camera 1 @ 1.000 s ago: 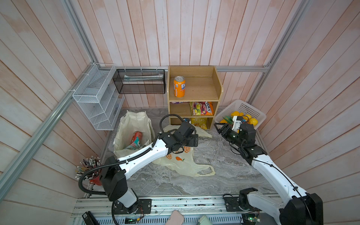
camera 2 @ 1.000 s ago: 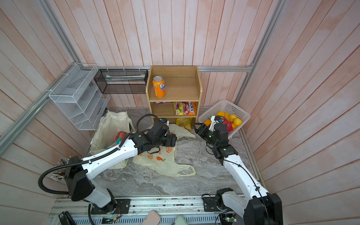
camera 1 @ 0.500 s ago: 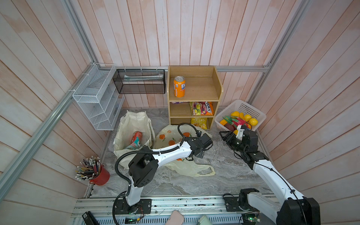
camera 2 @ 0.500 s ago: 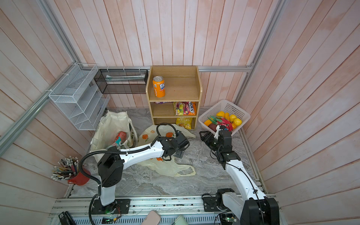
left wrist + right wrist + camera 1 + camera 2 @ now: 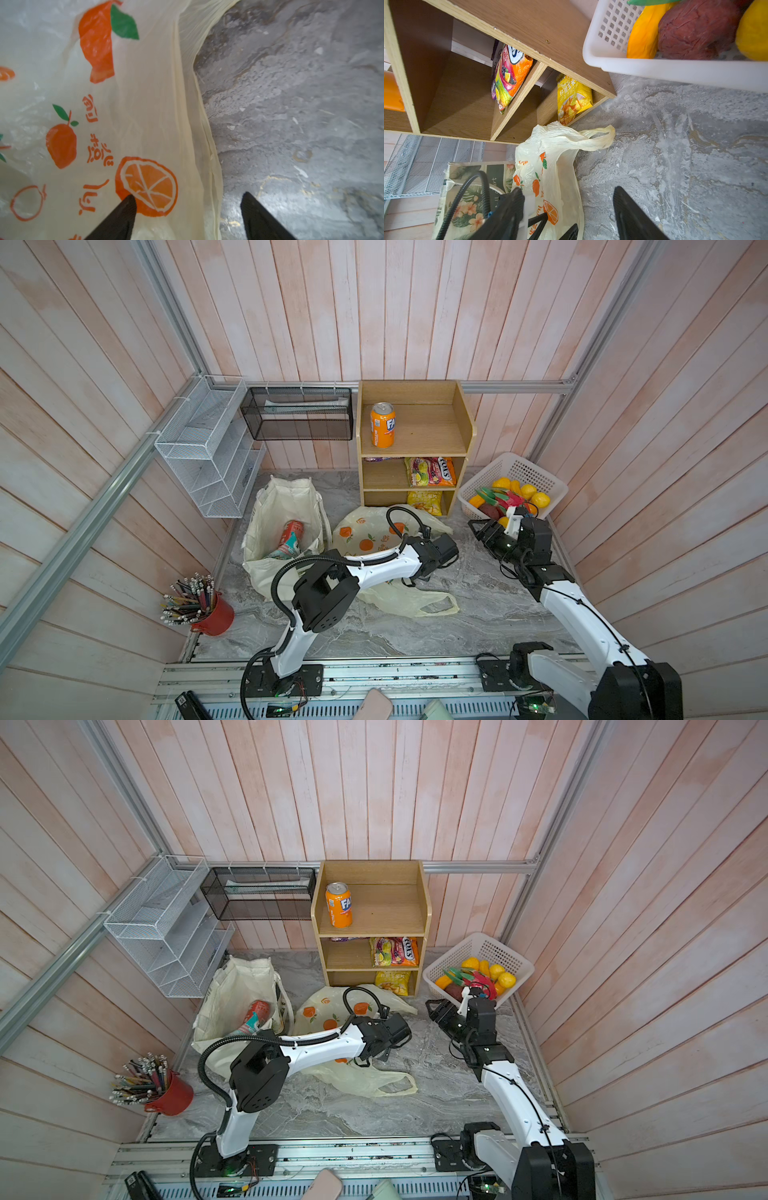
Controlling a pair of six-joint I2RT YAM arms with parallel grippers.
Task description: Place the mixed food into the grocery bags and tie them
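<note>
Your left gripper (image 5: pixel 189 196) is spread open astride the edge of the plastic bag (image 5: pixel 145 104), one finger over its orange print and the other over bare tabletop (image 5: pixel 291 124). Your right gripper (image 5: pixel 568 190) is partly open, holding nothing. The red can (image 5: pixel 292 529) and teal packet (image 5: pixel 286 549) lie inside the canvas tote (image 5: pixel 282 497).

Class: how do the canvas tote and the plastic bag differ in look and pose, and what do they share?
The canvas tote is opaque cream cloth; the plastic bag is thin, translucent pale yellow, printed with oranges. The canvas tote stands open-mouthed; the plastic bag lies slumped flat. A red can shows inside the canvas tote; nothing plainly shows inside the plastic bag. Both rest untied on the grey floor.
</note>
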